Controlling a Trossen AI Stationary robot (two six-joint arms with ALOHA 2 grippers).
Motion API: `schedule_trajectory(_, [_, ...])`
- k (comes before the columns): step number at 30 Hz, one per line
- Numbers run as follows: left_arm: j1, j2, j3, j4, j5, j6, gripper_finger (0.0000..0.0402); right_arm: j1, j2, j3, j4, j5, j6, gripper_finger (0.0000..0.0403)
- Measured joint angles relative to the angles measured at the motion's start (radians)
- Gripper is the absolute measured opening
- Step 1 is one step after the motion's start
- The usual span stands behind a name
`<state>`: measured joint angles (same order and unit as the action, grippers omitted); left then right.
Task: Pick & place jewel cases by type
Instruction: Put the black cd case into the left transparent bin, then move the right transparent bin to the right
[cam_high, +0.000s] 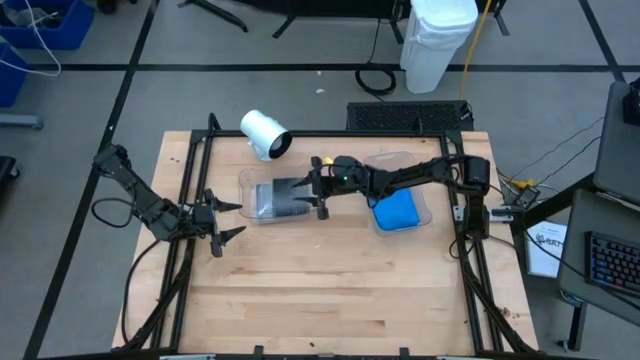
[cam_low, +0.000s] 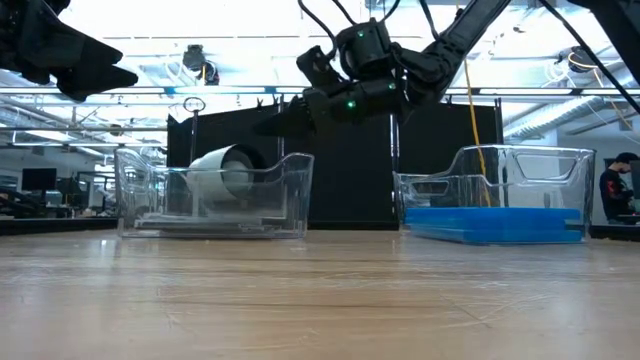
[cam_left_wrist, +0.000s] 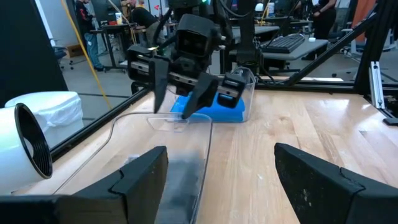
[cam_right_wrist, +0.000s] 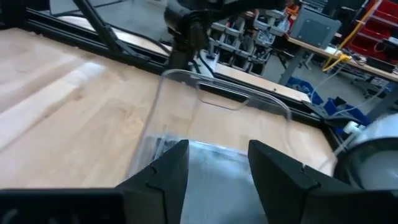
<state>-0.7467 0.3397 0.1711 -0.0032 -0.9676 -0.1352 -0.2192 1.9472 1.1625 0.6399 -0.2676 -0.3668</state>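
wooden counter (cam_high: 330, 290): right tool (cam_high: 318, 193) apart, empty, over left tray (cam_high: 250, 185) holding grey cases (cam_high: 280, 199); lift straight up. left tool (cam_high: 222, 221) apart, waiting.

Two clear plastic trays stand well apart on the wooden table (cam_low: 320, 300). The left tray (cam_low: 215, 195) has a white cylinder (cam_low: 222, 172) showing through its walls. The right tray (cam_low: 495, 195) holds blue jewel cases (cam_low: 495, 222) lying flat. The right gripper (cam_low: 345, 100) hangs above the left tray.
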Motion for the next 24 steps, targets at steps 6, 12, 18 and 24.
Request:
schedule_trajectory(6, [0.000,0.000,0.000,0.000,0.000,0.000,0.0296,0.037,0.000,0.000,-0.001,0.000,0.014,0.0160])
schedule_trajectory(12, [0.000,0.000,0.000,0.000,0.000,0.000,0.0296,0.052,0.000,0.000,-0.004,0.000,0.017,0.0158])
schedule_trajectory(18, [0.000,0.000,0.000,0.000,0.000,0.000,0.0296,0.050,0.000,0.000,-0.013,0.001,0.066,0.0151])
schedule_trajectory(24, [0.000,0.000,0.000,0.000,0.000,0.000,0.0296,0.051,0.000,0.000,-0.029,0.001,0.071,0.0152])
